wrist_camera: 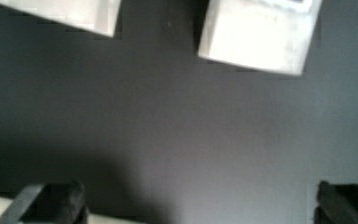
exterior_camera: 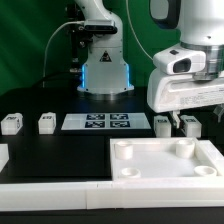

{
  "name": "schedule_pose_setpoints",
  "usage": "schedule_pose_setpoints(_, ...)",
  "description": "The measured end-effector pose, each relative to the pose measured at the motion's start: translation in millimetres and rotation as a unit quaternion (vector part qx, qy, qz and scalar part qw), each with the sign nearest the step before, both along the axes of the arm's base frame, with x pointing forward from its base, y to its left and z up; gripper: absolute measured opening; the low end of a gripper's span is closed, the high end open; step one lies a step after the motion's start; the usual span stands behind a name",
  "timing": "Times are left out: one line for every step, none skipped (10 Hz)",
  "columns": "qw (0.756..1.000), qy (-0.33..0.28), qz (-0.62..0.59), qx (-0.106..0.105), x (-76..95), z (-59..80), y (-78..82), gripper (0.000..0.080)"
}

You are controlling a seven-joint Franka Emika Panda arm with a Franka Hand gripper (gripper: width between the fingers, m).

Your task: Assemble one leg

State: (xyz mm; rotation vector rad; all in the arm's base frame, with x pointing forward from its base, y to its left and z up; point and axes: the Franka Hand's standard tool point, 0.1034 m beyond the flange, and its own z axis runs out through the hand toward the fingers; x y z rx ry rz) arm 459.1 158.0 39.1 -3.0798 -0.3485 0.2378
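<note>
Several small white legs stand in a row on the black table: two at the exterior view's left (exterior_camera: pixel 12 123) (exterior_camera: pixel 46 123) and two at its right (exterior_camera: pixel 163 125) (exterior_camera: pixel 190 126). My gripper (exterior_camera: pixel 186 115) hangs close beside the two right legs. In the wrist view, which is blurred, two white legs (wrist_camera: pixel 259 35) (wrist_camera: pixel 69 12) lie ahead of the gripper (wrist_camera: pixel 201 205). Its dark fingers (wrist_camera: pixel 51 203) stand wide apart over bare black table, with nothing between them. The gripper is open and empty.
The wide white tray-like piece with round sockets (exterior_camera: pixel 165 172) lies at the front right. The marker board (exterior_camera: pixel 97 122) lies in the middle of the row. A white rail (exterior_camera: pixel 50 190) runs along the front. My own arm's base (exterior_camera: pixel 104 70) stands behind.
</note>
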Motion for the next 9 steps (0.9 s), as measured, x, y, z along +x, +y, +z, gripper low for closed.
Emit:
schedule_pose_setpoints(1.000, -0.003, 0.000, 0.001, 1.2, 0.1, 0.5, 0.0649)
schedule_pose_setpoints(1.000, 0.009, 0.001, -0.003, -1.8, -0.4, -0.6, 0.0649)
schedule_pose_setpoints(0.998, 0.063, 0.001, -0.020, -9.2, -0.2, -4.0, 0.0649)
schedule_pose_setpoints(0.990, 0.135, -0.005, -0.034, -13.4, -3.7, -2.8, 0.0649)
schedule_pose_setpoints(0.983, 0.177, -0.017, -0.046, -16.0, -6.0, 0.9, 0.0649)
schedule_pose_setpoints(0.967, 0.245, -0.021, -0.068, -25.3, -5.5, 4.6, 0.0649)
schedule_pose_setpoints(0.953, 0.289, -0.022, -0.084, -26.1, -8.6, 10.0, 0.0649)
schedule_pose_setpoints(0.951, 0.298, -0.021, -0.085, -21.8, -12.6, 13.0, 0.0649)
schedule_pose_setpoints(0.952, 0.295, -0.021, -0.084, -20.9, -12.6, 12.8, 0.0649)
